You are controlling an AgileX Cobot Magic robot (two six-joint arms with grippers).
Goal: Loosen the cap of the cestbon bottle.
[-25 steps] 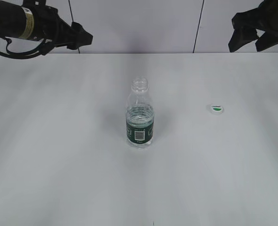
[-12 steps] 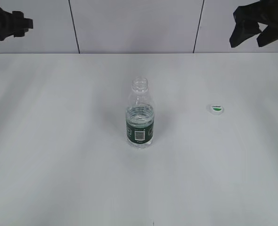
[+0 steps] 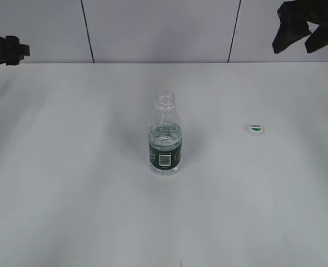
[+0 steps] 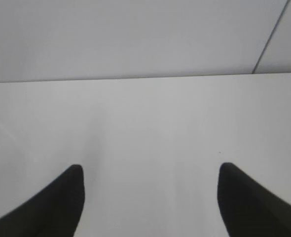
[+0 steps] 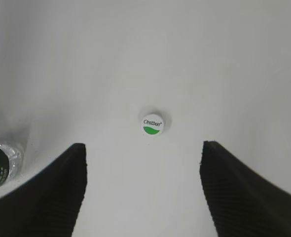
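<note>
We see both grippers, left and right, spread wide and empty; a careless pass could topple the open bottle or flick the cap.

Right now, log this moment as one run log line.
cap: off, lying on table right of bottle | cestbon bottle: upright, neck open | left gripper: open, empty | right gripper: open, above cap
</note>
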